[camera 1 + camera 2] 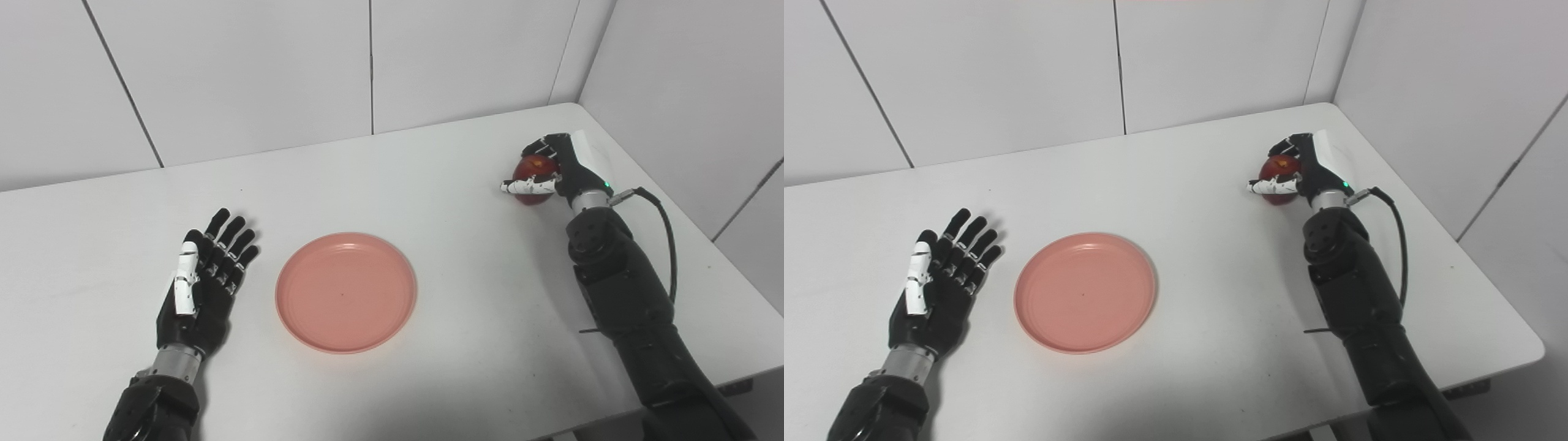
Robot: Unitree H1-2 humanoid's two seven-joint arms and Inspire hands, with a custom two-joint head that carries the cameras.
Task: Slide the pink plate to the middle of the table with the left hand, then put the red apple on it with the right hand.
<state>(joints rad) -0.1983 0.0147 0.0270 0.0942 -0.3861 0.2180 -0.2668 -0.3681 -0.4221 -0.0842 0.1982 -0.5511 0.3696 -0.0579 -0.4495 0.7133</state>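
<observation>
The pink plate [346,292] lies flat near the middle of the white table [441,184], with nothing on it. My left hand [202,285] rests open just left of the plate, fingers spread and pointing away, a small gap between it and the rim. At the far right, my right hand [551,171] is shut on the red apple [531,173], fingers over its top and thumb across its front. I cannot tell whether the apple touches the table.
The table's right edge [704,245] runs close beside the right arm, and its rounded far corner is just behind the right hand. White wall panels [367,61] stand along the back and right sides.
</observation>
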